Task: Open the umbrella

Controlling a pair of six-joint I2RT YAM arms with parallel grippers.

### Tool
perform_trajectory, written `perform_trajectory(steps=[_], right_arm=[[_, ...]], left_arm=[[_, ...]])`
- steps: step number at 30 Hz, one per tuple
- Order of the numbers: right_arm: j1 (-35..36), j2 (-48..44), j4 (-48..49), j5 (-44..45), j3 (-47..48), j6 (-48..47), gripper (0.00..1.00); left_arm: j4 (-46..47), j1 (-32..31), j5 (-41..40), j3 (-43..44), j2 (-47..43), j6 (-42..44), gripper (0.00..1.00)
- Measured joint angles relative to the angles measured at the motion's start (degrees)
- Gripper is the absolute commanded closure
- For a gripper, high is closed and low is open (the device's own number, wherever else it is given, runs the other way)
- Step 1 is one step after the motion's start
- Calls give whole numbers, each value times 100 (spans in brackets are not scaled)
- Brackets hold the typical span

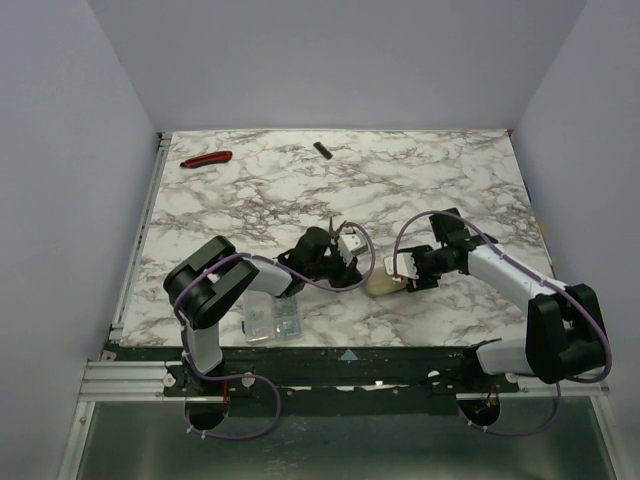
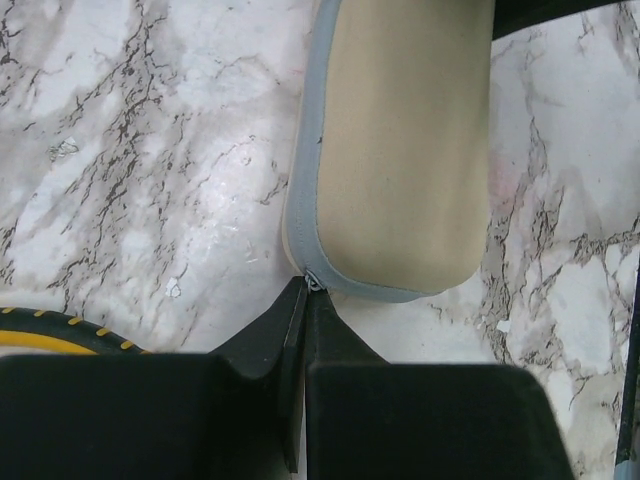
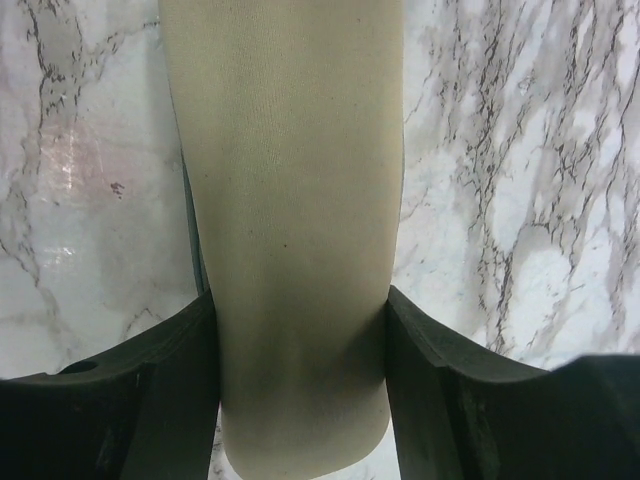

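One cream umbrella capsule [image 2: 400, 150], zipped

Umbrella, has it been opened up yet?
No, the umbrella lies packed as a zipped cream capsule on the marble table.

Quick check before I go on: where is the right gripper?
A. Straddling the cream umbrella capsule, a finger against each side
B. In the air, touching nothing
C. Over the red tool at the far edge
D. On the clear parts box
A: in the right wrist view, the right gripper has its black fingers pressed against both long sides of the umbrella, which lies on the marble table.
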Motion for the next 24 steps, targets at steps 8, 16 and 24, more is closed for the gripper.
perform_trajectory(steps=[8, 16, 24], right_arm=[[9, 699, -219, -181, 566, -129, 5], [-61, -258, -367, -511, 1071, 1676, 1], [-323, -358, -625, 278, 1812, 4924, 0]], left_arm=[[-79, -7, 17, 13, 2, 162, 100], [94, -120, -109, -168, 0, 103, 100], [214, -367, -275, -184, 2, -46, 100]])
